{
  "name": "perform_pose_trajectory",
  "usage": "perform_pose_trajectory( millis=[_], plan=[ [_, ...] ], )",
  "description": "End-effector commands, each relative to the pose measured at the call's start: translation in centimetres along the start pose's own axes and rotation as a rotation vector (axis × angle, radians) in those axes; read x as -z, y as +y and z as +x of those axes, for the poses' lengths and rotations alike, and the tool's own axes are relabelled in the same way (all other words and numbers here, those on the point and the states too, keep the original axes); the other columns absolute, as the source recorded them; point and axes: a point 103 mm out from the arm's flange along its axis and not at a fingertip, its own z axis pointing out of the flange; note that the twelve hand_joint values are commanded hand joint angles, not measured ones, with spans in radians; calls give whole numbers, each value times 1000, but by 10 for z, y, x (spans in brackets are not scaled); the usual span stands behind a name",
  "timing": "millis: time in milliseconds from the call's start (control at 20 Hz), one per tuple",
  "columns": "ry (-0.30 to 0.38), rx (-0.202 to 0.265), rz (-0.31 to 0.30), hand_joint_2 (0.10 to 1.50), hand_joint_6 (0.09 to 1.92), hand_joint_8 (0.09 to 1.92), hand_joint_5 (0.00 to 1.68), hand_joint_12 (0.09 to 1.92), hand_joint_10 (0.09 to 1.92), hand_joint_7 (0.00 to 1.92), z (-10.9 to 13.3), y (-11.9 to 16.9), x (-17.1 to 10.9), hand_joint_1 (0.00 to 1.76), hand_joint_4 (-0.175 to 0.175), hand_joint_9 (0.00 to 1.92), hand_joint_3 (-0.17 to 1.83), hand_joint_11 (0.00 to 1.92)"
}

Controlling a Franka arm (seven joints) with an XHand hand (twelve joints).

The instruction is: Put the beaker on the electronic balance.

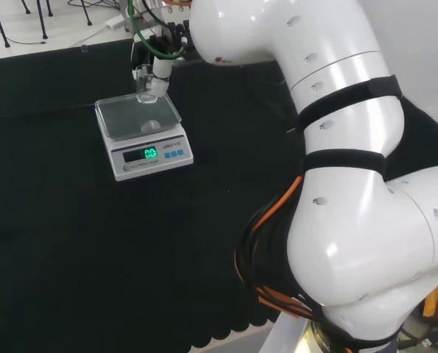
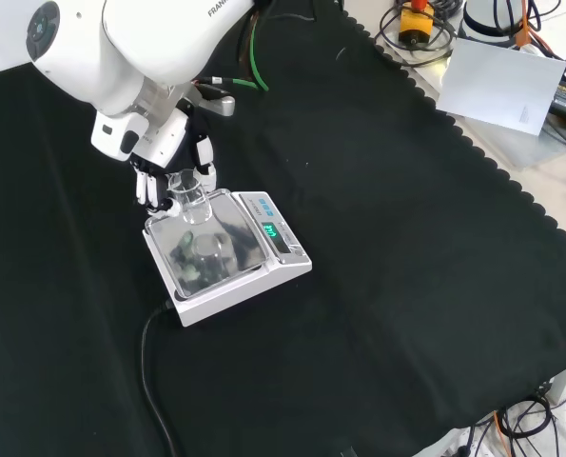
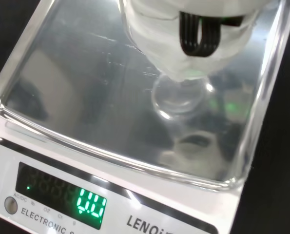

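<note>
**Beaker held at the pan's far edge**

In the front view the hand [image 2: 173, 162] is seen at the upper left corner of the balance [image 2: 227, 255], with its fingers [image 2: 151, 190] curled round the clear beaker [image 2: 191, 198]. The beaker is held upright over the pan's [image 2: 240, 243] corner nearest the hand. Whether its base touches the steel or hangs just above it cannot be told; in the wrist view the round glass base [image 3: 179, 97] is seen close over the pan [image 3: 76, 87], with its reflection just beside it.

In the head view the beaker [image 1: 146, 88] is placed at the pan's [image 1: 123, 118] far right edge, under the hand [image 1: 160, 70]. Most of the pan is left bare toward the display [image 1: 151, 154]. In the wrist view the raised rim [image 3: 110, 157] is seen running between the pan and the lit display [image 3: 90, 204].

Open black cloth [image 2: 406, 286] is spread all round the balance in the front view. A black cable [image 2: 154, 381] is led from the balance's lower left corner down across the cloth. The cloth's scalloped edge [image 2: 473, 152] is well apart, at the right of that view. In the head view the right side is taken up by the arm's white links [image 1: 351, 184].
</note>
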Motion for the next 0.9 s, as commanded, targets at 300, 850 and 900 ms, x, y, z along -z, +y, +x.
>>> perform_pose_trajectory(
  millis=[300,850,900],
  plan=[
    [14,43,50,1091,903,957,1038,101,1173,944,20,24,-22,1516,-175,1122,-175,1474],
    [24,42,74,1088,890,945,1046,100,1151,952,19,24,-34,1517,-175,1134,-175,1475],
    [26,43,73,1088,890,945,1046,100,1152,952,19,24,-34,1517,-175,1133,-175,1475]
  ],
)
